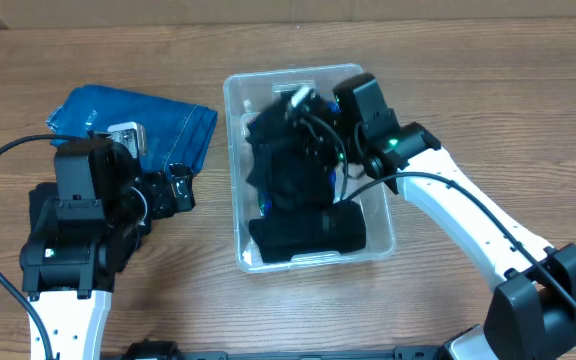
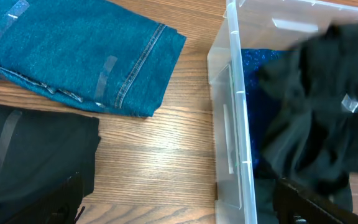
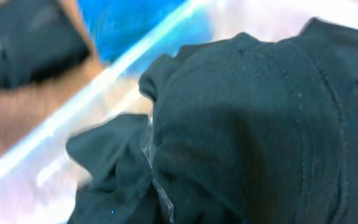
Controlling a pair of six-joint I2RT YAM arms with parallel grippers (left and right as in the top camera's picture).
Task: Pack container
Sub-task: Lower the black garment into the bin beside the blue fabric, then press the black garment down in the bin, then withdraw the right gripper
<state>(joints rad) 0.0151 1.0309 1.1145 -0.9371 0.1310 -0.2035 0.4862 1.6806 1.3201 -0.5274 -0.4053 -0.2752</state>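
Right pincer (image 1: 313, 125) is hanging over the clear rectangular plastic container (image 1: 233, 190), buried in crumpled black cloth (image 1: 293, 190) that it's holding. Left pincer (image 1: 178, 190) is sitting spread wide above the wooden table (image 1: 268, 310).

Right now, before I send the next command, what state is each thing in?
container, upright on the table, open top, partly filled with clothes.
black garment, bunched in the right gripper over the container.
blue denim, folded flat, left of the container.
black folded cloth, flat beside the denim, unpacked.
left gripper, open, empty, over the table.
right gripper, over the container; fingers hidden by cloth, holding the black garment.
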